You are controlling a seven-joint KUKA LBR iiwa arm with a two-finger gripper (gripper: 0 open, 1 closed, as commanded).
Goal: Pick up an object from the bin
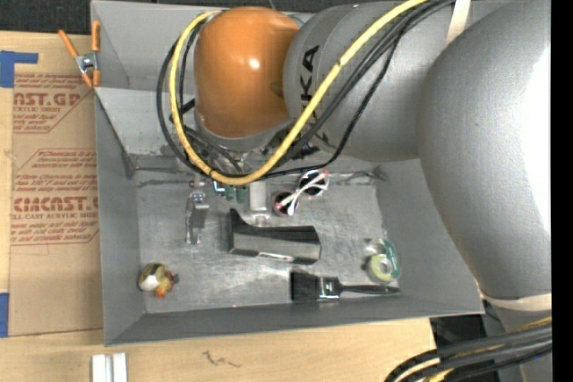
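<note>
Overhead view of the grey bin [116,219], with the arm entering from 3 o'clock. Taking the bin floor as your dial, the pick is not yet made. Every loose thing you can make out lies on the floor, and nothing is seen lifted.

The end effector [224,201] sits low under the orange cover [242,67], toward 11 o'clock of the floor's centre. You cannot tell how far open it is or whether it touches anything, because the wrist hides it.

The nearest candidate is the black wedge-shaped block [273,241]. It lies near the centre of the floor, just beside the end effector on its 5 o'clock side.

Farther off are a black brush [313,286] at 5 o'clock, a green-and-white round piece [380,265] at 4 o'clock, and a small yellowish ball [154,280] at 8 o'clock.

By this view, the closing, the grasp and the lift all remain to be done.
</note>
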